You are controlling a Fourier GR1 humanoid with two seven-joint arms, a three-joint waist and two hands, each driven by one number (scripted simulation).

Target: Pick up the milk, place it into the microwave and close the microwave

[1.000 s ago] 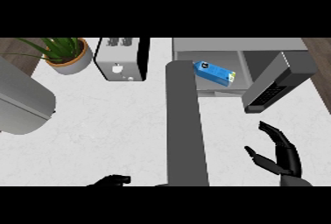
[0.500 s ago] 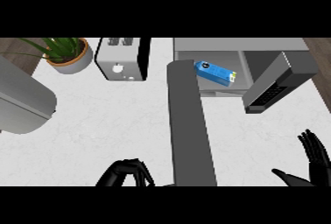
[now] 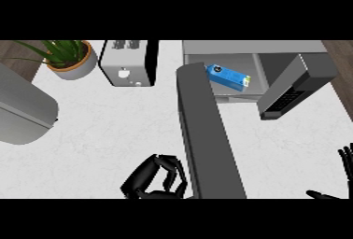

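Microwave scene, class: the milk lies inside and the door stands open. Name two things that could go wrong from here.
1. The microwave door is wide open; a push by the left hand, low at the view's edge, could miss it.
2. The milk lies near the opening, so the closing door might catch it.

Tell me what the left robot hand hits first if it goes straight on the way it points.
Probably the microwave door. The left robot hand points to the right, at the door close by, though depth is unclear.

White counter [image 3: 124, 126] with potted plant [image 3: 69, 58], toaster [image 3: 127, 63], microwave [image 3: 276, 70].
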